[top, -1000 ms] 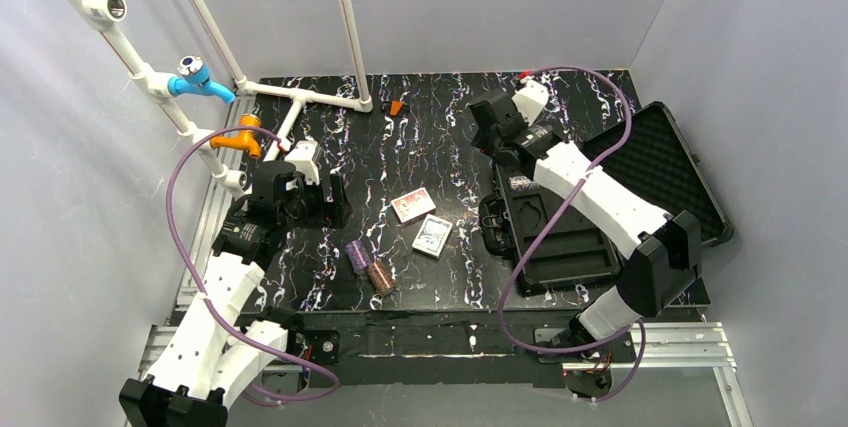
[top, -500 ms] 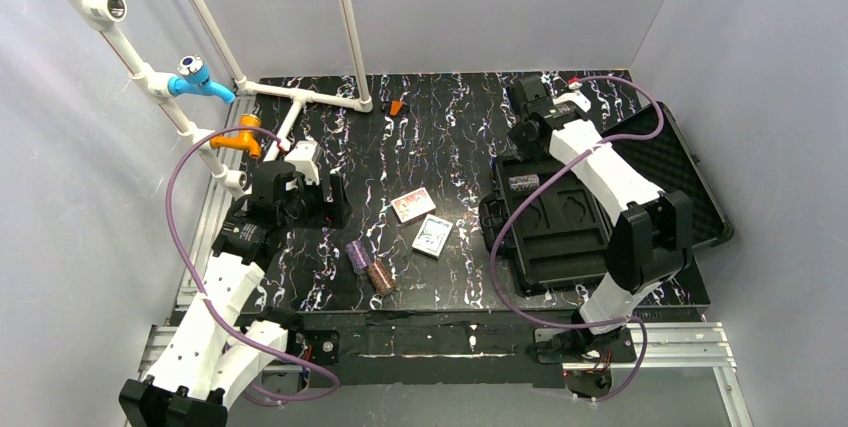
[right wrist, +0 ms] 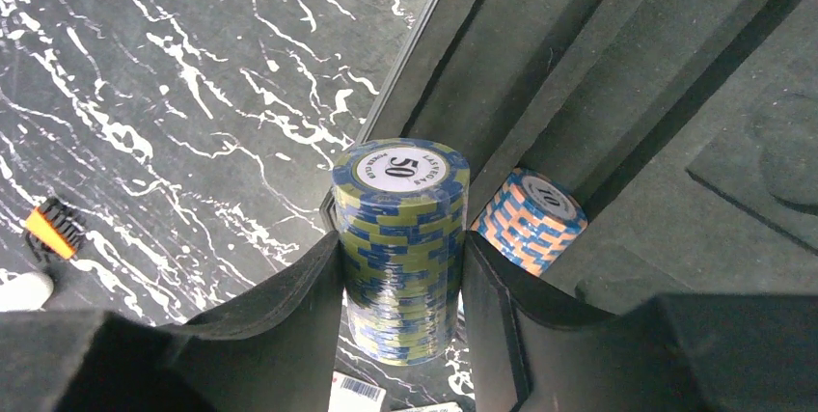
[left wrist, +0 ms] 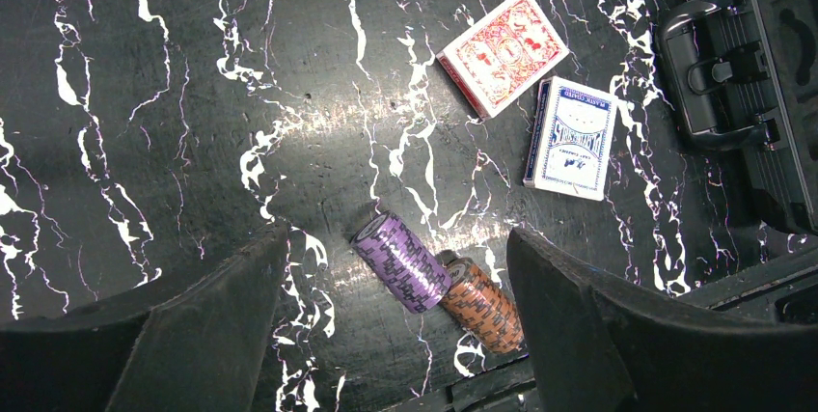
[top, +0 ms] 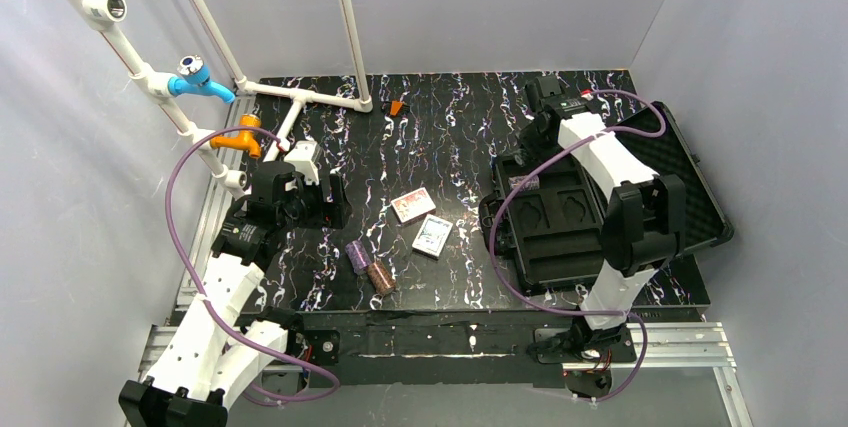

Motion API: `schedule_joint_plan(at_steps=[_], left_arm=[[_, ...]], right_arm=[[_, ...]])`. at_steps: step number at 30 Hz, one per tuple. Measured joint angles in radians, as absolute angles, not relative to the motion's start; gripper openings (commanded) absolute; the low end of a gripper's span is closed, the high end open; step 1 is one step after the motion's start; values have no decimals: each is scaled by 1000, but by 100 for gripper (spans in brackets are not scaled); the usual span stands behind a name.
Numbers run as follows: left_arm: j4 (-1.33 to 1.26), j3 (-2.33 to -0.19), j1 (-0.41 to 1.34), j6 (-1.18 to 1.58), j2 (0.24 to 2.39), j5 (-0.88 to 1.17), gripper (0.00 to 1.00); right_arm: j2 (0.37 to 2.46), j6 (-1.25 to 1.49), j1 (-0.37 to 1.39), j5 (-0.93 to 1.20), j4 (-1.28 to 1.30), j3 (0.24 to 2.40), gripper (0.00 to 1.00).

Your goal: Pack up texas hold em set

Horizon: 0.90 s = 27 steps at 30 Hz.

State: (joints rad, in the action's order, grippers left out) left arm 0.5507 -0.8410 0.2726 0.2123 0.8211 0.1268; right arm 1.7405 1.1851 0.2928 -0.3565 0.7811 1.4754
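In the right wrist view my right gripper (right wrist: pixel 400 260) is shut on a green-and-blue chip stack (right wrist: pixel 400 229) marked 50, held upright over the far left corner of the open black case (right wrist: pixel 675 94). An orange-and-blue chip stack (right wrist: pixel 529 221) lies in a foam slot just beside it. My left gripper (left wrist: pixel 395 335) hangs open above the purple chip stack (left wrist: pixel 400 262) and the brown chip stack (left wrist: pixel 482 301), which lie touching end to end on the table. The red deck (left wrist: pixel 504 50) and the blue-white deck (left wrist: pixel 571 137) lie between them and the case handle (left wrist: pixel 709 74).
The case (top: pixel 560 237) lies open at the right with its lid (top: pixel 665 162) folded back toward the wall. A white pipe frame (top: pixel 300 95) with blue and orange fittings stands at the back left. A small orange item (top: pixel 397 107) lies near the far edge.
My right arm has swung right and away from the table's middle, carrying the green-and-blue chip stack over the case's far corner. The left arm has not moved.
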Motion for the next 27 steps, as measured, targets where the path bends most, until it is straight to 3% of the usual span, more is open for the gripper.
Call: schedule_joint_plan(at_steps=[27], left_arm=[[551, -841, 273, 212, 821, 126, 82]], right_arm=[[1852, 1281, 263, -297, 732, 1445, 1]])
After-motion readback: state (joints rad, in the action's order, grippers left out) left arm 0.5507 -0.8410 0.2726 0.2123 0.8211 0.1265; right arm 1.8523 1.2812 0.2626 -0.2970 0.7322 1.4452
